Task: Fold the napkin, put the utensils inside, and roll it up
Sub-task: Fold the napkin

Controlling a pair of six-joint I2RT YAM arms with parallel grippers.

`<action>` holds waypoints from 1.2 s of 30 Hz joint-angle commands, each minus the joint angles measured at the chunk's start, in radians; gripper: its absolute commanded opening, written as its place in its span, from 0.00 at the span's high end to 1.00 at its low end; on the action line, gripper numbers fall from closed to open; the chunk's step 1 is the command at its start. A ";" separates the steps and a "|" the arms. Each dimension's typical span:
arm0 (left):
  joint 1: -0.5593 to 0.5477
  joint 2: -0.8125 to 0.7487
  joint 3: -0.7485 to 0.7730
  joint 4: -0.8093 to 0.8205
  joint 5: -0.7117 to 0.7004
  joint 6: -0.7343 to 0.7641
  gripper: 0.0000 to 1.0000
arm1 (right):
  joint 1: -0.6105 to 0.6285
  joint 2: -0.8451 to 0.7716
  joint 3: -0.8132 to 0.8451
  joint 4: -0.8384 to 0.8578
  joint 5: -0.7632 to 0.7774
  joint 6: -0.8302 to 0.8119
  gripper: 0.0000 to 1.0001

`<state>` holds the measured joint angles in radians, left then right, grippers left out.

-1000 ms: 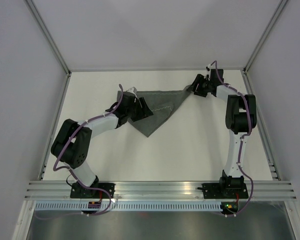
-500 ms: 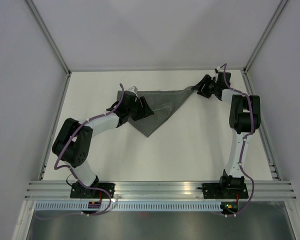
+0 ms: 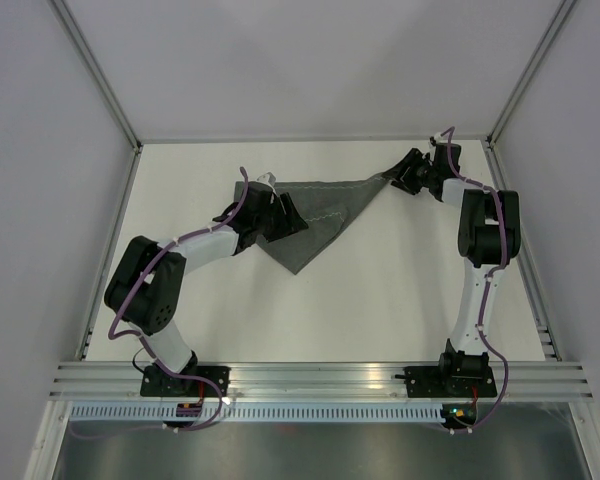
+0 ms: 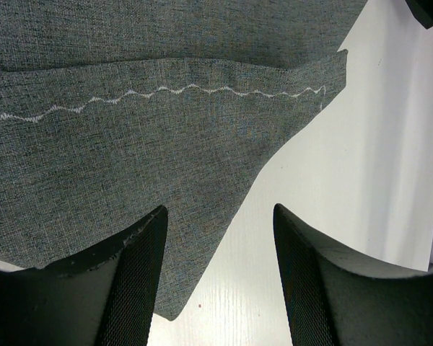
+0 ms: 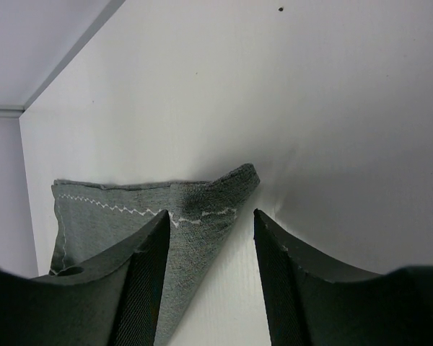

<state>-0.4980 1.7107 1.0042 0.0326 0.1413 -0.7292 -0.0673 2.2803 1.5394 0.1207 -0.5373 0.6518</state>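
The dark grey napkin point(image 3: 320, 215) lies folded into a triangle on the white table, its long edge at the back and its point toward the front. My left gripper point(image 3: 292, 222) is open over the napkin's left part; in the left wrist view the cloth point(image 4: 130, 144) with its zigzag stitch fills the left and upper part of the frame. My right gripper point(image 3: 398, 176) is open at the napkin's right corner point(image 5: 231, 189), which stands slightly raised. No utensils show in any view.
The table is enclosed by white walls with aluminium posts point(image 3: 100, 90) at the back corners. An aluminium rail point(image 3: 320, 378) runs along the near edge by the arm bases.
My right gripper has barely moved and is closing at the napkin's right corner. The left arm has stayed put.
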 commanded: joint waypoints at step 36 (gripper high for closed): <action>-0.010 0.052 0.071 0.099 0.087 -0.070 0.35 | 0.115 -0.169 -0.004 0.039 -0.004 -0.244 0.92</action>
<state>-0.4992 1.7363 1.0286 0.0452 0.1692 -0.7410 0.0170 2.2047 1.5570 0.1169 -0.5331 0.4938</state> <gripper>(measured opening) 0.651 0.096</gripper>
